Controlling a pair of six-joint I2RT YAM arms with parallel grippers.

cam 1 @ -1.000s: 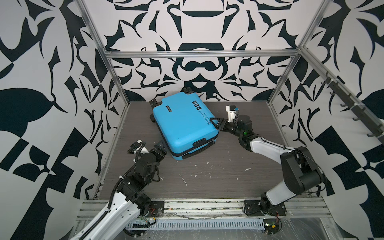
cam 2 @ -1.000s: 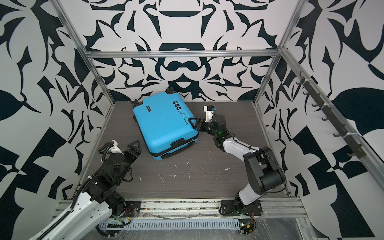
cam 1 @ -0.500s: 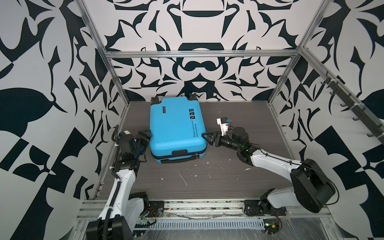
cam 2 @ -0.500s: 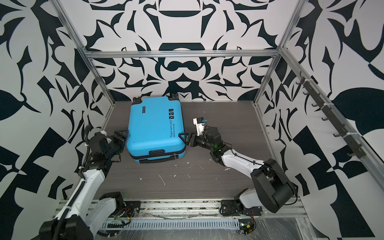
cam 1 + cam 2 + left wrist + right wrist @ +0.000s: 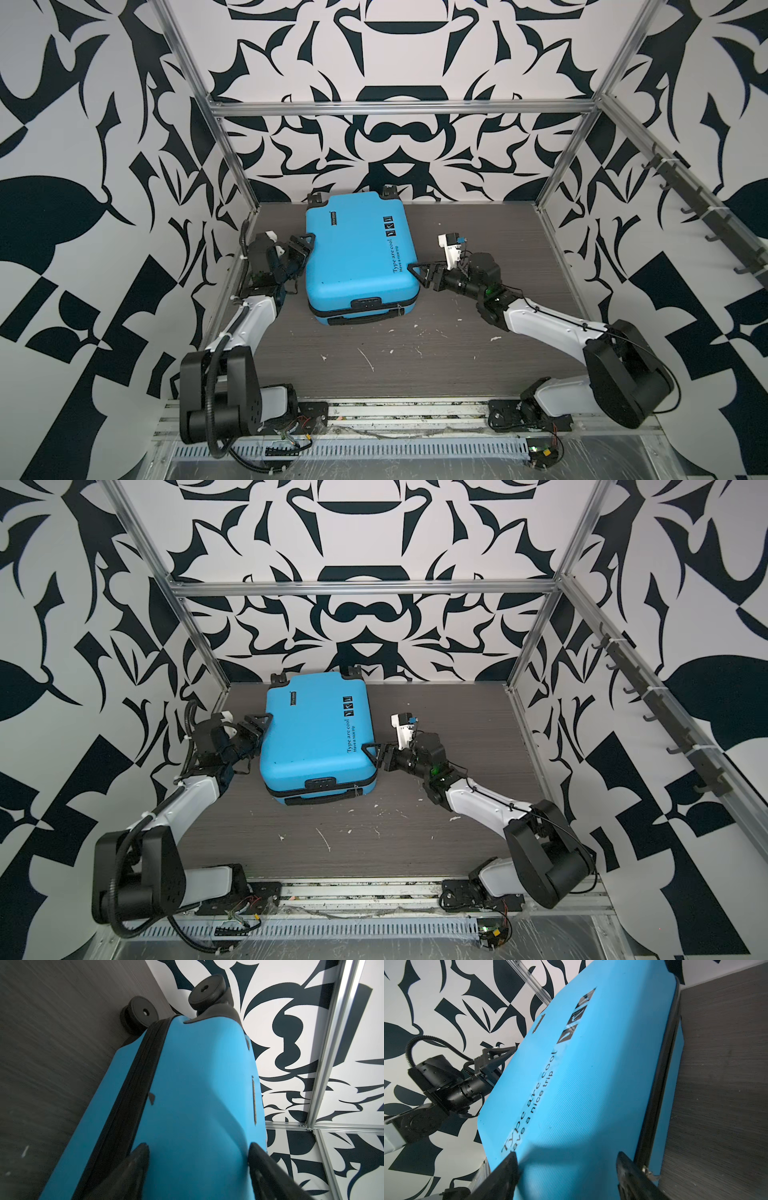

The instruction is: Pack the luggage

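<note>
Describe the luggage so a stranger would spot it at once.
Find the dark wood-grain table, toward its back wall. Lying flat there between the left gripper and right gripper is the luggage, closed. It is a bright blue hard-shell suitcase with black wheels and the print "Type are cool", the only bright-coloured thing there.

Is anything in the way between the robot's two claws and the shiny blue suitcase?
No, nothing visible does. The left gripper is open right at one long side of the bright blue hard-shell suitcase, and the right gripper is open at the opposite side. Whether their fingers touch the shell is unclear.
</note>
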